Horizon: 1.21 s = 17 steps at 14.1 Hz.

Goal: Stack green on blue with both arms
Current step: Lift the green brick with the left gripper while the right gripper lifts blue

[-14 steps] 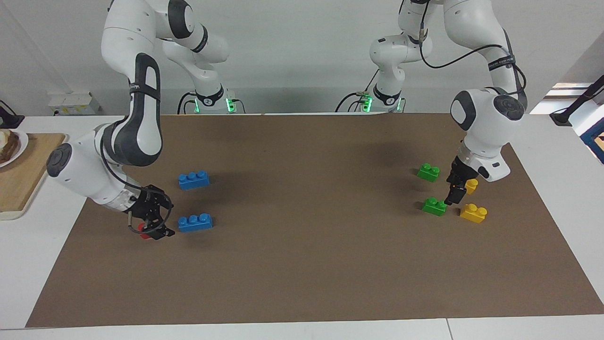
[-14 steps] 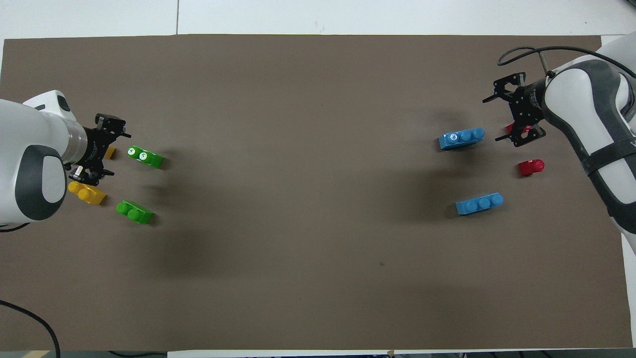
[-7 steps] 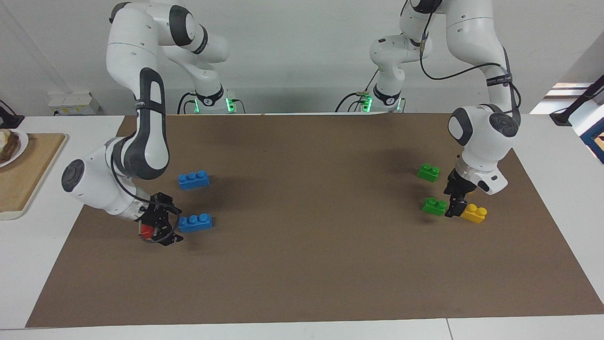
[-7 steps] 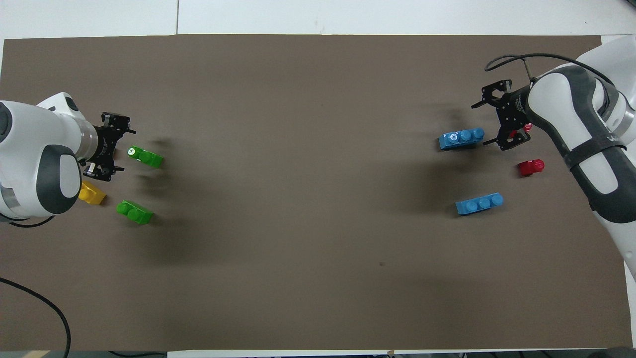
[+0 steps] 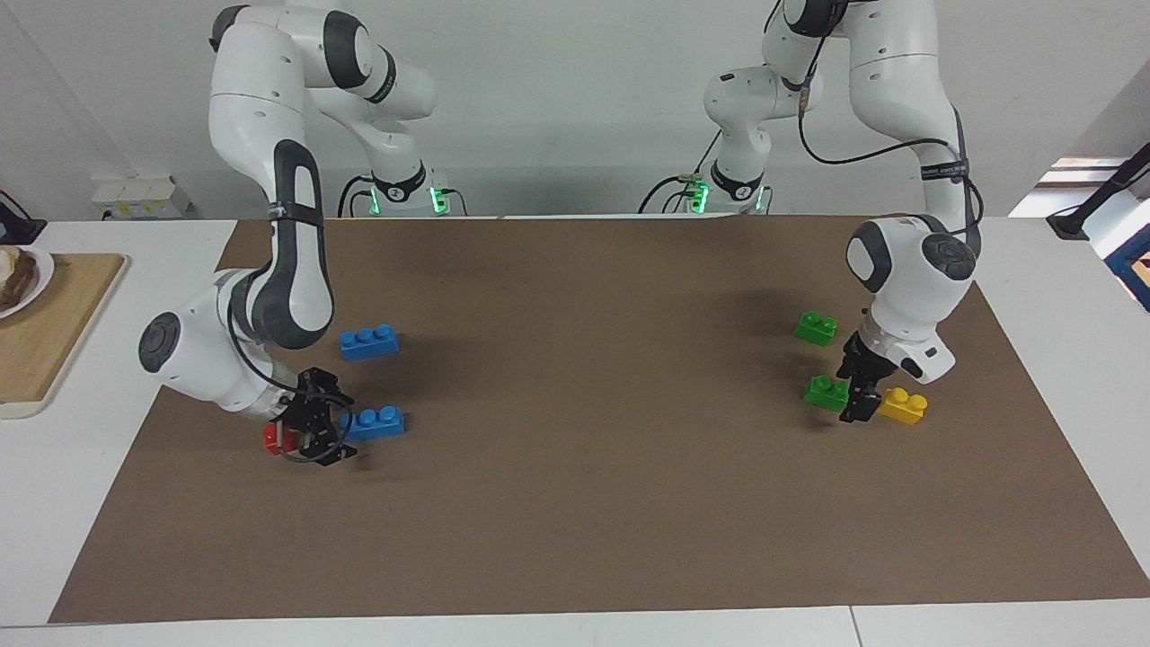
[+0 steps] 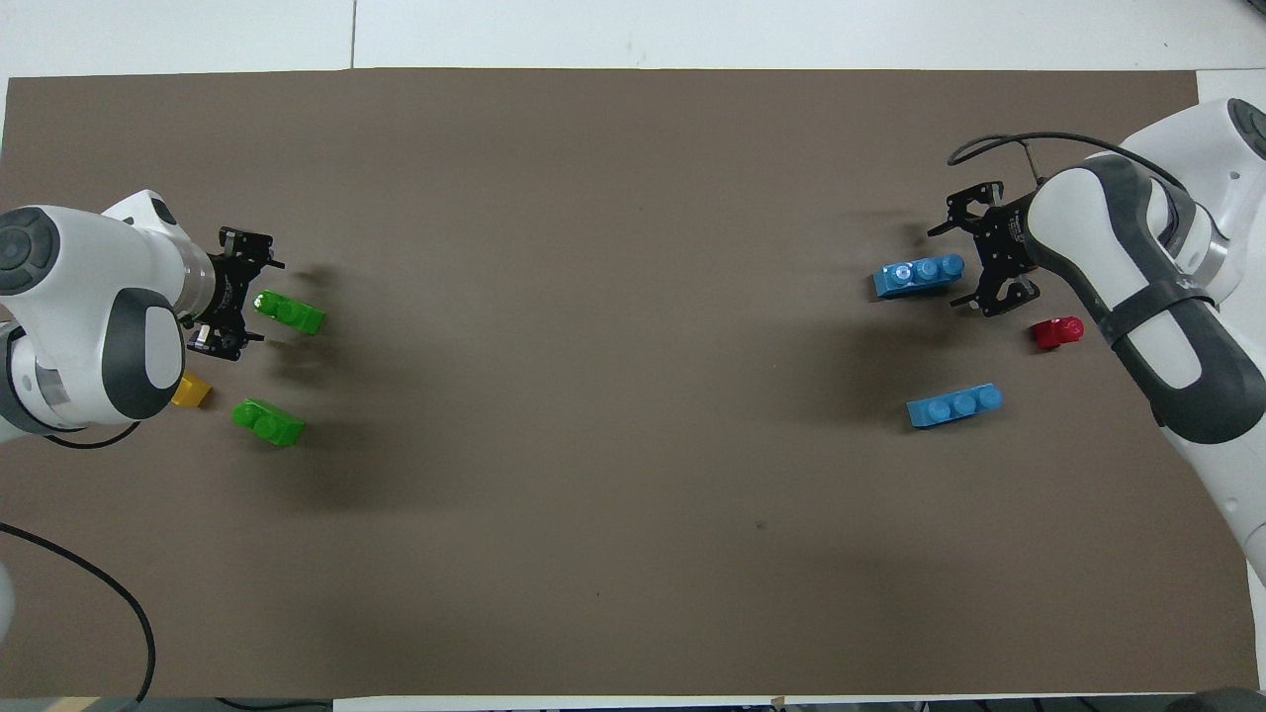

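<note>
I run both arms from afar. Nearer the robots' edge lie one blue brick (image 5: 369,341) toward the right arm's end and one green brick (image 5: 816,328) toward the left arm's end. Farther out, the right gripper (image 5: 316,431) hangs low with jaws spread beside the end of the second blue brick (image 5: 372,422); the left gripper (image 5: 855,394) hangs just beside the second green brick (image 5: 827,393), and whether its jaws are spread I cannot tell. I judge these bricks light, stiff and slick (hollow plastic), best pinched across the flat long sides. Each blue brick's long axis runs roughly along the table's length; the green ones sit skewed.
</note>
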Each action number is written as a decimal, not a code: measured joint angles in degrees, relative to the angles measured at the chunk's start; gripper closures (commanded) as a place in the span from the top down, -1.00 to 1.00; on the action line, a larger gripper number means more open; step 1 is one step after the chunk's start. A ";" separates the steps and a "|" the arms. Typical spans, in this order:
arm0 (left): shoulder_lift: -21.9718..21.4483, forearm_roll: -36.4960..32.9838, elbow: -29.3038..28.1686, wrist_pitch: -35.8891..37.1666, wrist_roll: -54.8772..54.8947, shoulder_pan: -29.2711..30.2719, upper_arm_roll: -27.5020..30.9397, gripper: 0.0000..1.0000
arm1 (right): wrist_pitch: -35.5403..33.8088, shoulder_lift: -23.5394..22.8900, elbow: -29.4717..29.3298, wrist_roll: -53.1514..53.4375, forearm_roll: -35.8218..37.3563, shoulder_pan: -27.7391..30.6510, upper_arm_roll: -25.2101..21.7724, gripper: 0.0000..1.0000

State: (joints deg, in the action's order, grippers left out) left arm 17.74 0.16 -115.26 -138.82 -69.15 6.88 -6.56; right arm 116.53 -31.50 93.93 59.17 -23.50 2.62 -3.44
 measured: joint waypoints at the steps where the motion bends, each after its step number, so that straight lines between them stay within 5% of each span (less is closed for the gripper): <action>1: 0.06 0.00 0.00 0.00 -0.39 0.00 0.00 0.87 | 0.37 0.00 0.24 0.00 -0.09 0.00 0.03 0.03; 3: 0.08 0.00 0.00 0.00 -0.71 -0.01 0.00 0.32 | 0.52 0.01 0.66 0.00 -1.21 0.00 0.05 -0.94; 4: 0.11 0.00 -0.01 0.00 -0.94 -0.01 0.00 0.03 | 0.52 0.01 0.73 0.00 -2.08 0.01 0.04 -1.00; 5: 0.14 0.00 -0.05 0.00 -1.61 -0.03 -0.01 -0.69 | 0.52 0.01 0.74 0.00 -2.50 0.01 0.04 -1.00; 6: 0.16 0.00 -0.08 -0.03 -2.42 -0.07 -0.02 -1.00 | 0.52 0.02 0.74 0.00 -2.56 0.01 0.04 -1.00; 14: 0.10 0.00 1.95 0.19 -3.29 -0.45 -0.05 -1.00 | -2.68 1.26 -3.31 8.27 -2.71 -3.79 1.17 -1.00; 17: -1.08 0.00 7.37 8.57 -3.74 -1.52 -0.52 -1.00 | -2.67 2.36 -4.68 17.40 -2.71 -9.68 1.29 -1.00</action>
State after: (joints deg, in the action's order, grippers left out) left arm 16.66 0.16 -107.88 -130.25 -72.89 5.36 -7.08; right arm 113.86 -29.14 89.25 76.57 -26.21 -7.06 -2.15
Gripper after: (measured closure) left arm 0.656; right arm 0.652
